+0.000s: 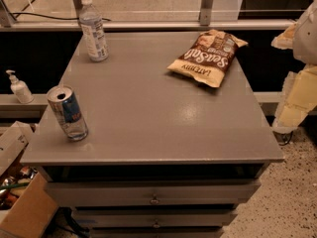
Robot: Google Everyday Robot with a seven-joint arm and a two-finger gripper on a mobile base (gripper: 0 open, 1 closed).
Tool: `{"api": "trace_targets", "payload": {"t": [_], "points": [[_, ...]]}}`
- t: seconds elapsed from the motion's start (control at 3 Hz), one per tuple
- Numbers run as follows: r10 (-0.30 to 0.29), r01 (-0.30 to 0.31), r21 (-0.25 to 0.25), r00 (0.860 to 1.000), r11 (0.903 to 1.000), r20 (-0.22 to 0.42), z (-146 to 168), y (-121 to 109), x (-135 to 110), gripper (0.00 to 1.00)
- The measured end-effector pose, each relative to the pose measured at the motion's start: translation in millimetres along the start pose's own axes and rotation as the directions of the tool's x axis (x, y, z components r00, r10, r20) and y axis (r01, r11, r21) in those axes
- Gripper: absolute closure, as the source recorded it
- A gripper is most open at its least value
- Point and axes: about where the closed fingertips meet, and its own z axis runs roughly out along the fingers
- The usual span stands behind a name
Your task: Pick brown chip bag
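The brown chip bag (208, 57) lies flat on the far right part of the grey cabinet top (148, 113). It is dark brown with cream-yellow ends and white "Sea Salt" script, seen upside down. My gripper (299, 58) is at the right edge of the view, beyond the cabinet's right side and apart from the bag. It holds nothing that I can see.
A clear water bottle (93, 29) stands at the far left of the top. An open silver-and-blue can (68, 113) stands near the front left edge. A pump bottle (19, 88) sits on a ledge to the left. Cardboard boxes (20, 202) stand on the floor at lower left. Drawers (153, 195) face me below.
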Motion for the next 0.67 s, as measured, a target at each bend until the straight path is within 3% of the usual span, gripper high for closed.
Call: {"api": "trace_targets", "payload": {"t": [0.67], "points": [[-0.002,0.001,0.023,0.999,0.9997,0.036,10.3,-3.6,-4.3,0.00]]}}
